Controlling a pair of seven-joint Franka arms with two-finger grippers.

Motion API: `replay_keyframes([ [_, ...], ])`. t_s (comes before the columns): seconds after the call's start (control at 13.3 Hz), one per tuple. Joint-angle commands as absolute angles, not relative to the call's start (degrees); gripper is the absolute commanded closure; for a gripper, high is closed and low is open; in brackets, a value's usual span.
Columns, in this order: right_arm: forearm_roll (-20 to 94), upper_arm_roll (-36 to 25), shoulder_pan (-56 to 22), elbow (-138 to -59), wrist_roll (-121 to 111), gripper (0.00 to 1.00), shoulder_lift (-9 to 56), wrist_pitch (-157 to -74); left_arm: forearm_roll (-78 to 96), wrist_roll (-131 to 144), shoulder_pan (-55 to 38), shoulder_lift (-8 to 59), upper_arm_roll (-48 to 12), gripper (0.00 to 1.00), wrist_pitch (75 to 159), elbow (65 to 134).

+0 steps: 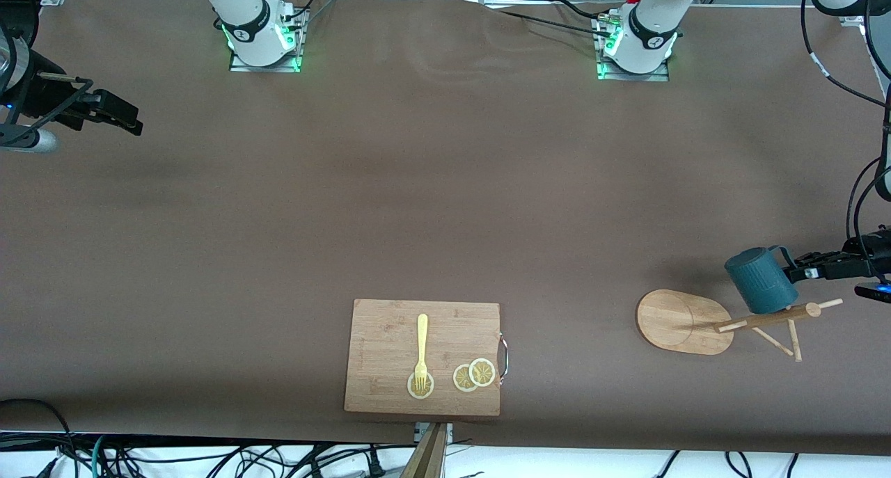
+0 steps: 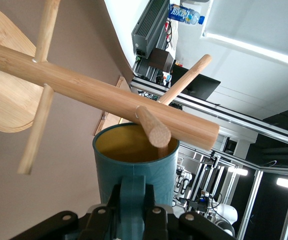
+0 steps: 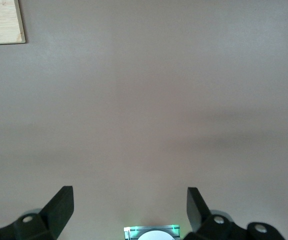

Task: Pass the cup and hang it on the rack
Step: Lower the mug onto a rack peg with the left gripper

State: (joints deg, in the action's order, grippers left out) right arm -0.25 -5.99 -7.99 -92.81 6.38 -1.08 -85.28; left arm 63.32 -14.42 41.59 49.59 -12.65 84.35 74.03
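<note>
The dark teal cup [image 1: 761, 280] hangs in the air by the top of the rack, at the left arm's end of the table. My left gripper [image 1: 793, 271] is shut on its handle. In the left wrist view the fingers [image 2: 104, 202] pinch the handle [image 2: 133, 192], and the yellow inside of the cup [image 2: 129, 147] faces the rack's post [image 2: 84, 85]. One peg's end [image 2: 154, 131] sits right at the cup's rim. The rack's oval base [image 1: 672, 319] rests on the table. My right gripper [image 1: 115, 115] waits open over the right arm's end of the table, nothing between its fingers [image 3: 61, 205].
A wooden cutting board [image 1: 390, 325] lies near the front edge at mid table, with a yellow fork [image 1: 422, 349] and lemon slices [image 1: 474, 375] on it. Its corner [image 3: 1, 22] shows in the right wrist view. Cables hang by the left arm's end.
</note>
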Motion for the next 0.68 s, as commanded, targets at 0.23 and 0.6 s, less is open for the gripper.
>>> replay_keyframes([
  [0.23,-0.4,-5.5,-7.3,-91.7,6.1,0.0,-0.7,-84.4,66.0,-12.1,42.5,51.5,-12.7,0.01,81.7,72.0],
  [0.6,-0.4,-5.5,-7.3,-91.8,6.1,0.0,-0.7,-84.4,55.6,-12.8,42.1,50.6,-12.2,0.0,78.9,66.8],
])
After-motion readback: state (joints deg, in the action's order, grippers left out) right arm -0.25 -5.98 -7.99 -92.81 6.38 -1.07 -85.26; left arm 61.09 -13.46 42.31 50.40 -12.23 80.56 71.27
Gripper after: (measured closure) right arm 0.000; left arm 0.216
